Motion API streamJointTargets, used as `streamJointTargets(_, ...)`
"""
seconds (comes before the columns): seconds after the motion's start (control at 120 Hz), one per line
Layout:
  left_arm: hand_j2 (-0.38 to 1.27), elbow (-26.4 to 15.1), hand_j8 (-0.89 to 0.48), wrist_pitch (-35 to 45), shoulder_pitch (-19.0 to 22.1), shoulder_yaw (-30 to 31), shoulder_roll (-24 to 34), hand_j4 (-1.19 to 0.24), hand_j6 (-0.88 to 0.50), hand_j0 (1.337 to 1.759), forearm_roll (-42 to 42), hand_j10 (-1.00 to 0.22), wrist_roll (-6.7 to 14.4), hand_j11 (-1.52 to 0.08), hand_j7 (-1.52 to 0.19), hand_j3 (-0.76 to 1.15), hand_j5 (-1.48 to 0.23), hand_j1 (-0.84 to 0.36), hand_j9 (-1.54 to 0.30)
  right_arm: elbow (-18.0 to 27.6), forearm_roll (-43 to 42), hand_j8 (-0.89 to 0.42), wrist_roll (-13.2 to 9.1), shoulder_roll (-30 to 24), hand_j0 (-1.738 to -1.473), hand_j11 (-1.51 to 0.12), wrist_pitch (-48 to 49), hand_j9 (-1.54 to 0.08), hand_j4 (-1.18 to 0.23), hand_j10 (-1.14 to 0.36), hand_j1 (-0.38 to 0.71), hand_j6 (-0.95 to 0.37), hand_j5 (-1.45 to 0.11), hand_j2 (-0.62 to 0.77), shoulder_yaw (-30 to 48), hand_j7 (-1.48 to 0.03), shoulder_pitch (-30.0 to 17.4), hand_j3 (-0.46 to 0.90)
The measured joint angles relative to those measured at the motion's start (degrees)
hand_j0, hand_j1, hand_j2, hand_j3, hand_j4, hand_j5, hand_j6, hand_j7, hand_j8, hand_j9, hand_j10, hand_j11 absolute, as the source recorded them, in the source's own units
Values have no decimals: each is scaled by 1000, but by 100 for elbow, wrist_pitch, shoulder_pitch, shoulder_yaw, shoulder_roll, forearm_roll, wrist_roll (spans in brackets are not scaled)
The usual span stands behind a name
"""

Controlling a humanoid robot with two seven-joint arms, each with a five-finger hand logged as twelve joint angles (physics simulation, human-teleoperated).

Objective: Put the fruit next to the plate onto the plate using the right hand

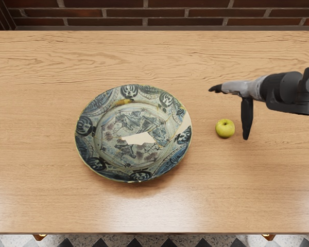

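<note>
Evidently the small yellow-green apple will handle as a light, firm, rounded thing. It looks stiff enough to take a squeeze without harm, but it is smooth-skinned and free to roll, so a glancing touch could send it off across the wood. The best hold is judged to be around its widest part, fingers on one side and thumb on the other, coming from above; the dimple at its top offers nothing to grip.

The apple rests on the tabletop right of the middle, towards the right edge and about midway between the far and near edges. It lies near the rim of the blue-patterned plate but apart from it, with bare wood between them.

The right robot hand reaches in from the right edge and hovers open, holding nothing. One of its dark fingers hangs downward just to the right of the apple, apparently not touching it. Another points towards the left edge, on the apple's far side.
</note>
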Motion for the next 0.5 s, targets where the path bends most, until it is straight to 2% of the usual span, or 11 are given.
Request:
streamJointTargets(0.117, 0, 0, 0, 0, 0, 1, 0, 0, 0, 1658, 0, 0, 0, 0, 0, 0, 0, 349, 0, 41, -164, -23, -4, 144, -1658, -25, -386, -25, -22, -22, -328, -24, -25, -3, -17, -24, -266, 0)
streamJointTargets(0.333, 0, 1, 0, 0, 0, 0, 0, 0, 0, 1658, 0, 0, 0, 0, 0, 0, 0, 349, 0, 391, -560, -28, -5, 51, -1658, -32, -724, -32, -28, -27, -321, -30, -32, -4, -37, -31, -666, 0)
streamJointTargets(0.5, 0, 0, 0, 0, 0, 0, 0, 0, 0, 1658, 0, 0, 0, 0, 0, 0, 0, 349, 0, 392, -1082, -139, -5, 124, -1658, -175, -1094, -175, -139, -138, -189, -140, -176, -25, -41, -175, -986, 0)
